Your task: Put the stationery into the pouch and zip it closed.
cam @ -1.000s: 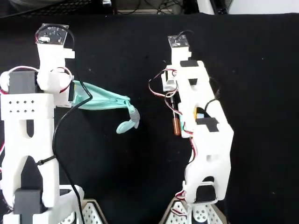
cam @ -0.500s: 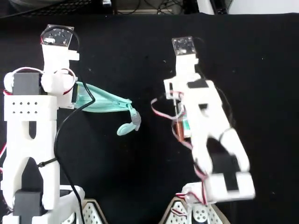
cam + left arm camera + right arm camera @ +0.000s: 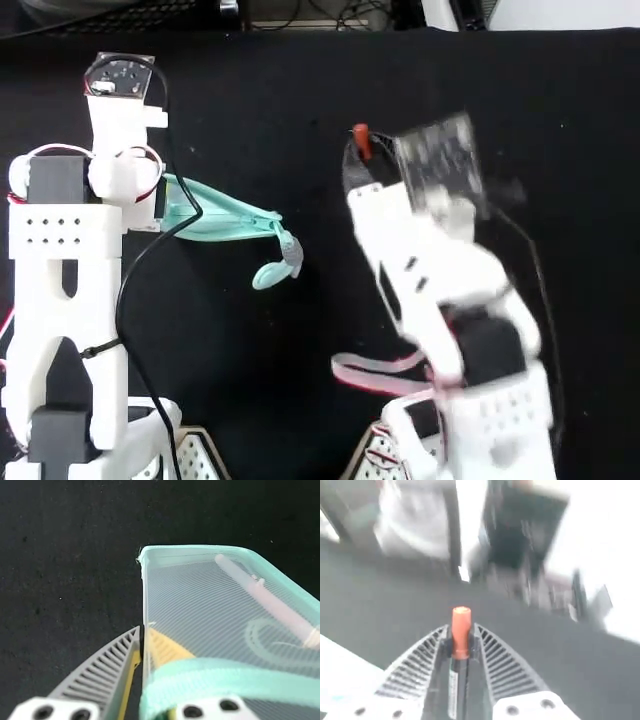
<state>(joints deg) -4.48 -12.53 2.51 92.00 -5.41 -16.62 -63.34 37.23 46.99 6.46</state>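
Observation:
The mint-green mesh pouch lies sideways from my left gripper, which is shut on its end. In the left wrist view the pouch shows a whitish pen inside its translucent wall, and my left gripper clamps the pouch's rim. The pouch's zipper pull and loop hang at its far end. My right gripper is raised above the table and is shut on a black pen with an orange cap. The right wrist view shows that pen between the fingers, its cap tip pointing outward.
A black cloth covers the table. Both arm bases stand at the near edge, with cables beside the right arm. Room furniture is blurred beyond the table in the right wrist view.
My right arm has lifted the orange-capped pen off the table and swung upward, tilting back. The left arm and pouch have stayed put.

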